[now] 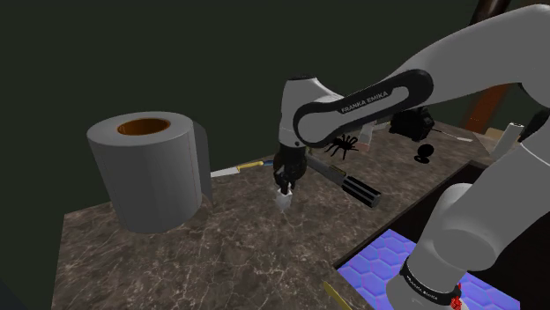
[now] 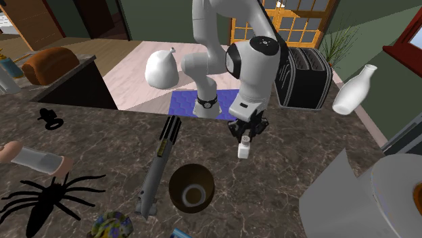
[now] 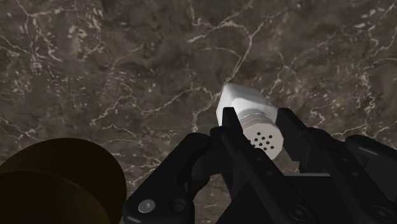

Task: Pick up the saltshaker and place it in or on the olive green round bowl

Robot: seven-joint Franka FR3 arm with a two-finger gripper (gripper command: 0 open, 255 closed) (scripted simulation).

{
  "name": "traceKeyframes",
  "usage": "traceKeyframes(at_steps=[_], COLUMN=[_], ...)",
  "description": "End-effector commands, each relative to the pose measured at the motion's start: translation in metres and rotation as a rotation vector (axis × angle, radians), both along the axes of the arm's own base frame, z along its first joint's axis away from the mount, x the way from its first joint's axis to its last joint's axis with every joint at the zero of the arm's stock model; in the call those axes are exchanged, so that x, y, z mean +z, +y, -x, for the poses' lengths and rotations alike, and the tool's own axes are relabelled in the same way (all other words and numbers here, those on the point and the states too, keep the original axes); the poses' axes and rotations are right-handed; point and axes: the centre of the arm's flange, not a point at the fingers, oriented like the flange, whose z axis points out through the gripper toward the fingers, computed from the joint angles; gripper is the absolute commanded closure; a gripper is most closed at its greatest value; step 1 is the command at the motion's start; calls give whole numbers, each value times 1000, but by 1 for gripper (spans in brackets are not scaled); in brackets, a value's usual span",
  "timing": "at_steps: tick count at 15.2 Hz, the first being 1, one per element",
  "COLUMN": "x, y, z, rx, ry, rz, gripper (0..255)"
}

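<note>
A small white saltshaker [image 3: 245, 108] with a perforated cap is clasped between my black fingers [image 3: 292, 137]. My gripper [image 1: 284, 183] is shut on it over the dark marble counter [image 1: 220, 255], with the shaker [image 1: 283, 200] pointing downward below the fingers. In the second exterior view the gripper [image 2: 247, 132] holds the shaker [image 2: 244, 149] up and to the right of the dark olive round bowl [image 2: 191, 188]. In the wrist view the bowl [image 3: 57, 184] lies off to one side of the gripper, partly cut off by the picture's edge.
A large grey paper roll [image 1: 145, 172] stands at the shoulder view's left. A long black tool [image 2: 159, 165] lies beside the bowl, with a black toy spider [image 2: 51, 196] beyond it. A dark toaster [image 2: 304, 78] and a white bottle [image 2: 352, 91] stand farther back.
</note>
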Motion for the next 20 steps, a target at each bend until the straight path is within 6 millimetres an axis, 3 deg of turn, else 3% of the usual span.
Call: traceKeyframes(at_steps=[1, 20], x=[11, 112], y=[0, 0], z=[1, 1], rx=[0, 0], ry=[0, 0], rz=[0, 0], gripper=[255, 255])
